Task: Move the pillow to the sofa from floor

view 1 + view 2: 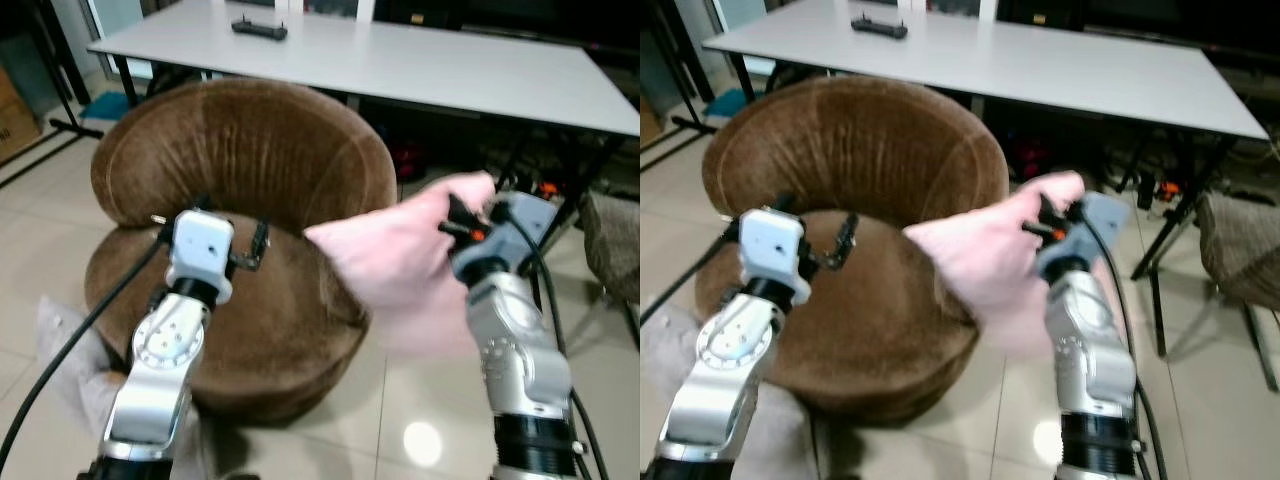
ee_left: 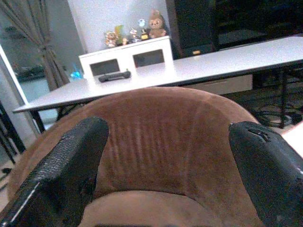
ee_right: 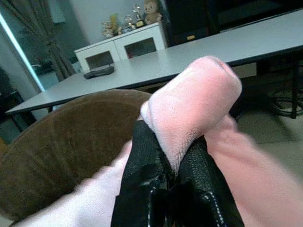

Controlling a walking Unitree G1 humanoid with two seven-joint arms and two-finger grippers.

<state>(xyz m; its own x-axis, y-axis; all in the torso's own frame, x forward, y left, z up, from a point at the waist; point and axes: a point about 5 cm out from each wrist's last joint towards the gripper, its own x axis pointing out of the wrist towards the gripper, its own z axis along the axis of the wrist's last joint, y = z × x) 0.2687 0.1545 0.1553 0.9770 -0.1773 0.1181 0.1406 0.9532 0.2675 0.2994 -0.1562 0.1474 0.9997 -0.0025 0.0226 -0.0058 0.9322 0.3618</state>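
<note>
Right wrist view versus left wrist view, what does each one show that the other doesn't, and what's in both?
Right wrist view: the right gripper, jaws shut on a fold of the pink pillow.

Left wrist view: the left gripper, jaws wide apart with nothing between them, aimed at the sofa's backrest.

Both: the brown sofa, the grey table with a dark remote on it, and the white cabinet topped with small figurines.

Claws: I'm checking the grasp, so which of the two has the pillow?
The right claw: its fingers are pinched shut on a fold of the pink pillow. The left claw is open, over the brown sofa.
</note>
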